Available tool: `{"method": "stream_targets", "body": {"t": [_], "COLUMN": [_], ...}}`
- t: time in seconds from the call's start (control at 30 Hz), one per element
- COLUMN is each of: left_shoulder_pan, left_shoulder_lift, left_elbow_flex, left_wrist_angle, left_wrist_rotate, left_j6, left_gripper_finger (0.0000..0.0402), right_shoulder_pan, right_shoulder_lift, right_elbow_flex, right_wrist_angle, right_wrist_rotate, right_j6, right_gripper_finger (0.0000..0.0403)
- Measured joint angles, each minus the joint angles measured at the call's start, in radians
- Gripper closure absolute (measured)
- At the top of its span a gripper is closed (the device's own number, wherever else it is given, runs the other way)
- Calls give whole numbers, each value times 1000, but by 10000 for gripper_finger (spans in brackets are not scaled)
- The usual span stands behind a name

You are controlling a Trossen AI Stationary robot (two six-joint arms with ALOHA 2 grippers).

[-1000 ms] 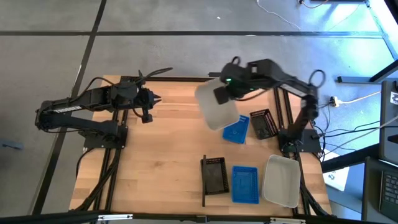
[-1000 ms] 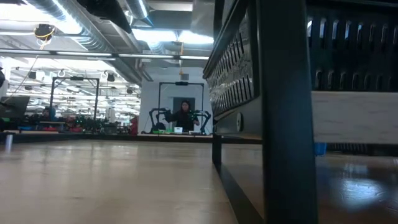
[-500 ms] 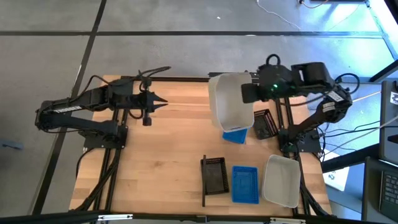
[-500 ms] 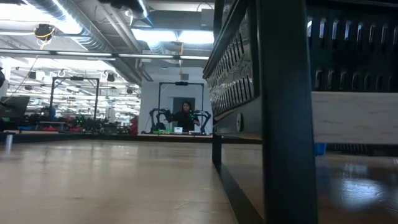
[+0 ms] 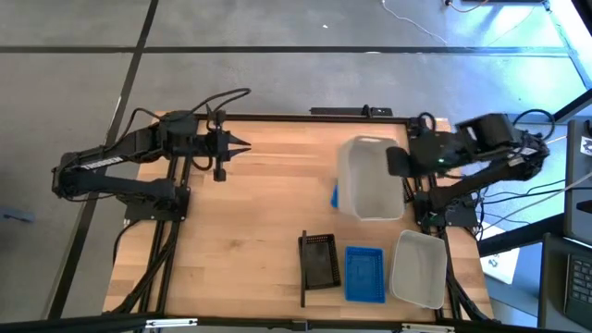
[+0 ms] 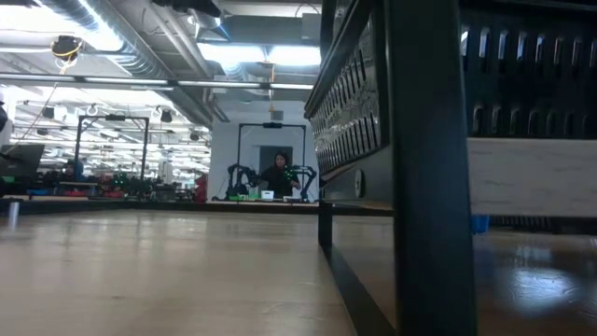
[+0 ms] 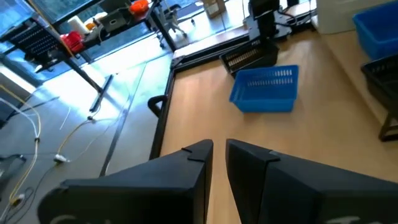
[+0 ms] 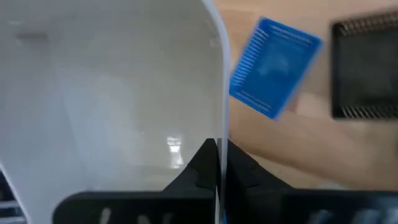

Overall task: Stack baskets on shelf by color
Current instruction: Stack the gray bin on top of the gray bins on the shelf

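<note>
My right gripper point(image 5: 400, 160) is shut on a translucent white basket point(image 5: 370, 178) and holds it in the air over the table's right part. Under it a blue basket point(image 8: 273, 65) and a black basket point(image 8: 367, 68) stand on the tabletop; the high view shows only a sliver of the blue one point(image 5: 335, 196). Near the front edge a black basket point(image 5: 321, 259), a blue basket point(image 5: 363, 275) and a white basket point(image 5: 418, 268) stand in a row beside the shelf's black bar point(image 5: 302, 277). My left gripper point(image 5: 242, 145) hovers shut and empty at the far left. My right gripper pinches the white basket's right side wall at its rim point(image 8: 221, 134), one finger inside the tub and one outside. The fingers slant down from the table's right side. The basket hangs clear of the table, its open side up.
The low view looks past the shelf's black upright bar point(image 6: 429, 187) and its pale panel point(image 6: 532, 177), with slotted black baskets point(image 6: 522, 75) above. A person point(image 6: 278, 173) stands far off in the room behind. Bare wood lies across the table's left and middle.
My right gripper has swung from the table's far middle toward the right edge, carrying the white basket. The basket has turned about, from slanted to lengthwise far-to-near, and now covers the blue and black baskets. My left gripper has turned a little in place.
</note>
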Motion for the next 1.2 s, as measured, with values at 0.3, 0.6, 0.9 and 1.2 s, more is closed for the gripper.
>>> {"method": "stream_targets", "body": {"t": [0.3, 0.6, 0.9, 1.2], "left_shoulder_pan": [56, 98, 129, 138], "left_shoulder_lift": [30, 63, 103, 173], "left_elbow_flex": [-1, -1, 0, 0], "left_wrist_angle": [10, 75, 106, 134], "left_wrist_rotate": [0, -1, -3, -9], "left_j6": [-52, -92, -121, -131], "left_gripper_finger": [363, 363, 363, 363], "right_shoulder_pan": [121, 255, 399, 547], "right_shoulder_lift": [-253, -334, -354, -313], "right_elbow_flex": [-194, -329, -484, -543], "right_wrist_angle": [1, 3, 3, 3], "right_wrist_rotate": [-79, -184, -355, -477], "right_j6": [288, 418, 556, 754], "right_gripper_finger": [403, 403, 403, 403]}}
